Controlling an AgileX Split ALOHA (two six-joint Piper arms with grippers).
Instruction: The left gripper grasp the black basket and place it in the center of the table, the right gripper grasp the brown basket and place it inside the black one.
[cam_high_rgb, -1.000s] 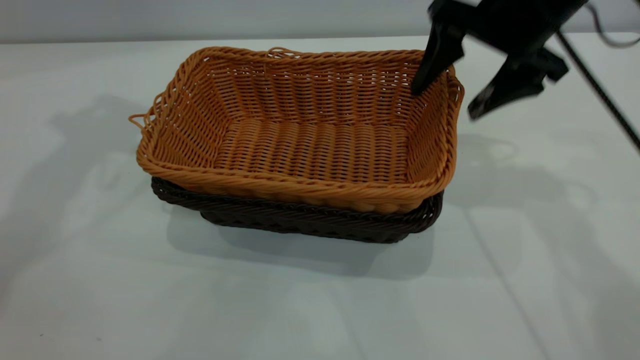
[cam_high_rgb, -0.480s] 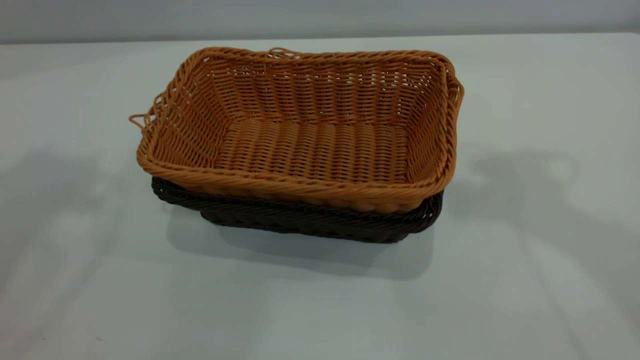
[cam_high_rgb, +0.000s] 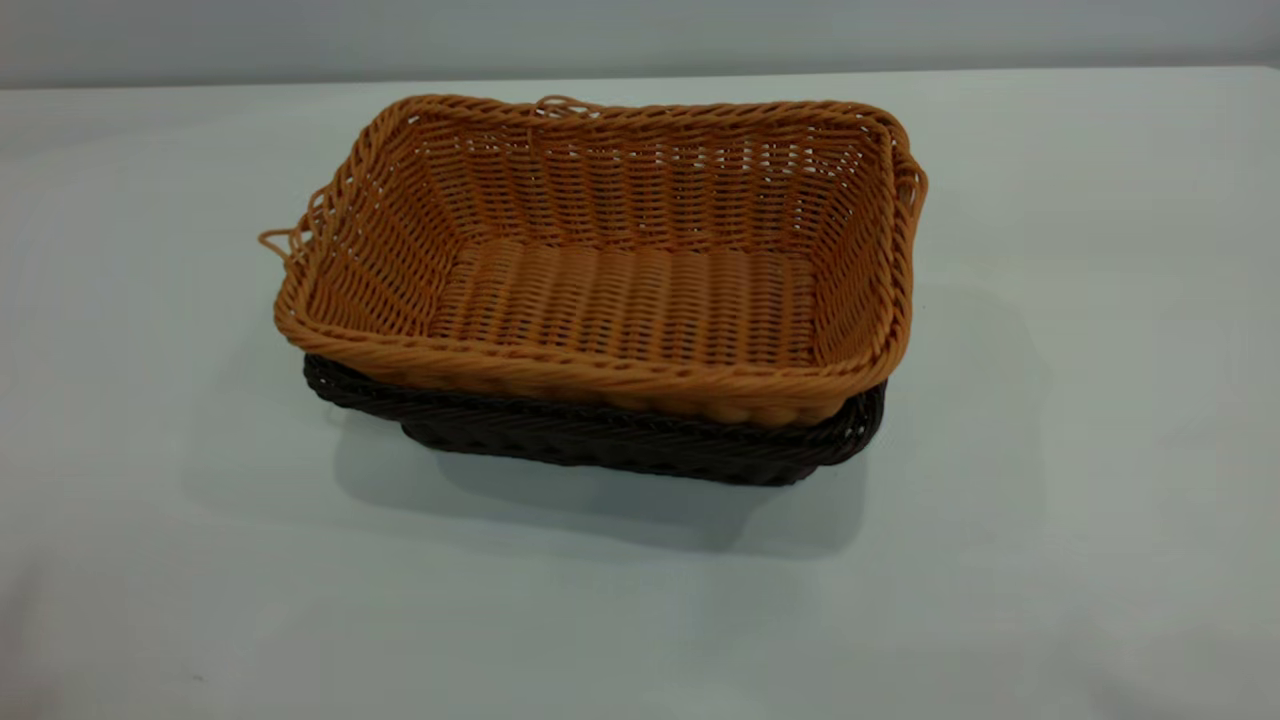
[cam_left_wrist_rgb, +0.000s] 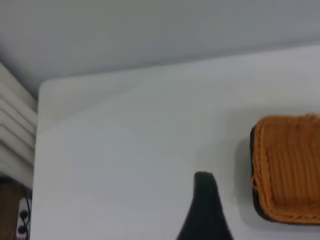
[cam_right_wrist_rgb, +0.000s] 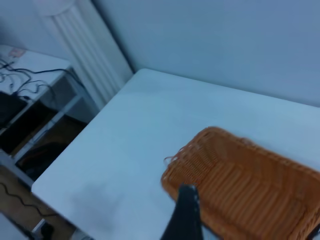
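I judge both steps done: the brown basket (cam_high_rgb: 610, 270) sits nested in the black basket (cam_high_rgb: 640, 445), both grippers raised clear, their finger states untellable.

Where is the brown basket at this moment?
In the exterior view, the brown basket sits nested inside the black basket near the middle of the table, with no gripper touching it.

You see one matte black tapered finger of the left gripper (cam_left_wrist_rgb: 205, 210), another of the right gripper (cam_right_wrist_rgb: 184, 215).
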